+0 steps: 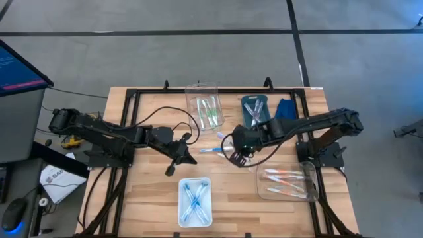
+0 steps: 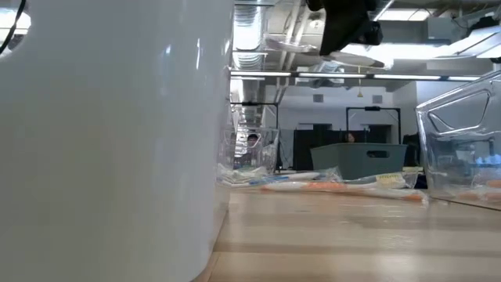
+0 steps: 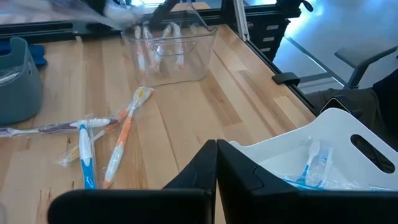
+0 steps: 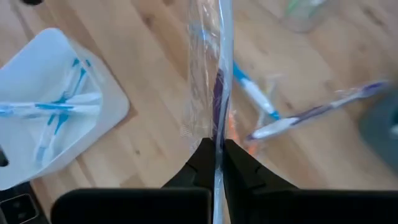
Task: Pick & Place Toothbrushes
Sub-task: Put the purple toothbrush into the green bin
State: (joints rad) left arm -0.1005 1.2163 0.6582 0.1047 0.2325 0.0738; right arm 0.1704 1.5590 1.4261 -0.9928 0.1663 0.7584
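The right hand [image 4: 216, 163] is above the middle of the tabletop [image 1: 152, 198] and grasps a wrapped toothbrush [image 4: 214, 81], probably with purple parts; it stands out straight from between the fingers. Loose toothbrushes [image 1: 213, 151] lie on the wood just to its left. The left hand [image 3: 216, 167] is clenched with nothing in it, beside the white tray [image 1: 195, 201] with blue toothbrushes [image 1: 192, 198].

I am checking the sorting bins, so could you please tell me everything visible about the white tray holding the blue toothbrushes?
The white tray is a shallow, opaque, plastic-looking rectangle with rounded corners and slot handles in its wall. It sits flat on the wooden table near the front edge, between the two arms. Several wrapped blue toothbrushes lie crossed inside it. No gripper touches it.
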